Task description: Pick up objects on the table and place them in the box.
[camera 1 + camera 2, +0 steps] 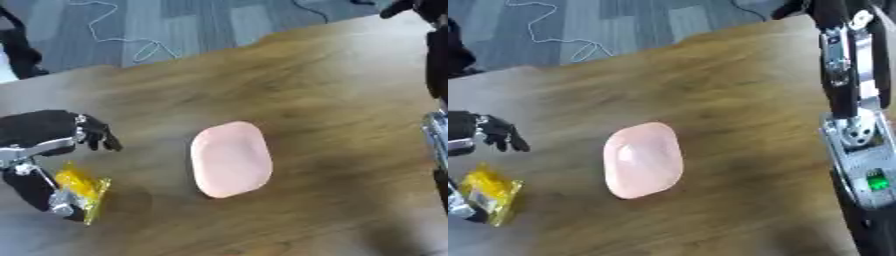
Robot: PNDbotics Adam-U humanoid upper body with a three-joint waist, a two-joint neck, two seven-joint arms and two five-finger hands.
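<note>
A pink dish, shallow and square with rounded corners, lies flat in the middle of the wooden table (332,90). At the lower left my left hand (44,132) is open above a small yellow packet (82,191), which lies on the tabletop. My right arm (849,75) runs along the right edge of the table. A dark shape at the top right corner looks like my right hand (404,7), mostly cut off. No box shows in either view.
Beyond the table's far edge is grey carpet with a white cable (131,37) looped on it. Bare wood separates the pink object from my right arm.
</note>
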